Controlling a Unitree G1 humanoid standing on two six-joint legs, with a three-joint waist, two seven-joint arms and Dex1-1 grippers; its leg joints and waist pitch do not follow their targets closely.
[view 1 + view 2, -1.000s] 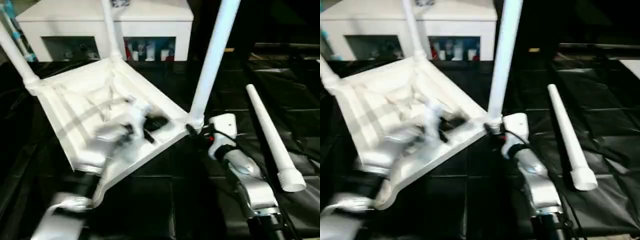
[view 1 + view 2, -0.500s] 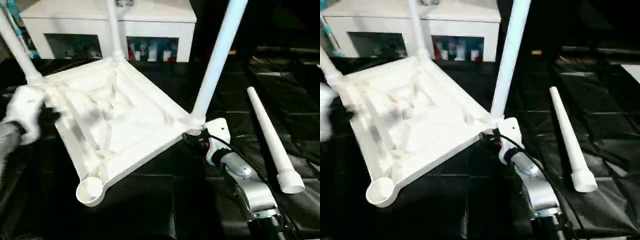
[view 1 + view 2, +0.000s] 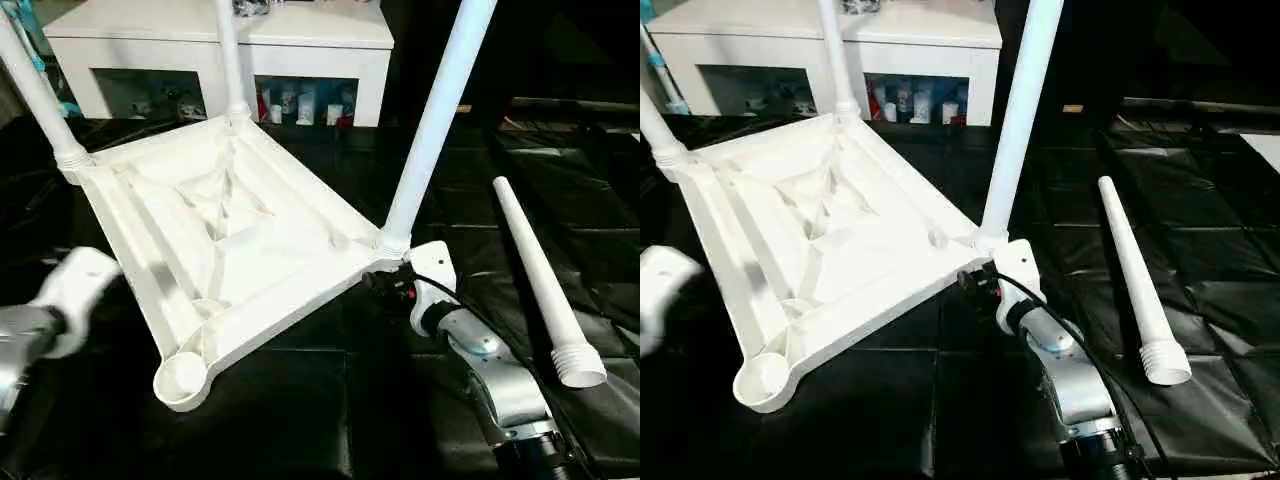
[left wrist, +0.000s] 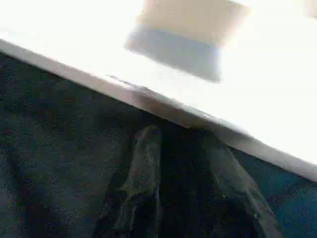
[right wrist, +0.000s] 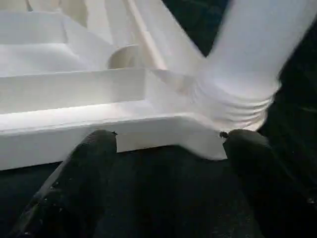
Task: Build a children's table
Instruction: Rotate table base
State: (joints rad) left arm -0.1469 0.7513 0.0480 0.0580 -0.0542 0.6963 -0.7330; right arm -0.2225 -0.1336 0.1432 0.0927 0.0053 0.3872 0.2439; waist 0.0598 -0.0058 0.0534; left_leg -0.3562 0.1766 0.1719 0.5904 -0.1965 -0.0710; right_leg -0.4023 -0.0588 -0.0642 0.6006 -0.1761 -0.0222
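The right gripper (image 5: 166,144) sits spread at the upturned table top's (image 3: 230,240) corner, by a fitted leg (image 3: 435,120). The loose leg (image 3: 540,280) lies beside on black sheeting (image 3: 330,400), cabinet (image 3: 300,40) behind. The left gripper (image 4: 183,148) seems nearly closed, empty, against the rim.

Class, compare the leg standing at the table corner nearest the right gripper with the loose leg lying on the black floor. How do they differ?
The fitted leg stands upright, its threaded end seated in a corner socket of the tabletop; the loose leg lies flat, joined to nothing. The fitted leg's end is hidden in the socket; the loose leg's threaded open end shows. Both are white tapered tubes.
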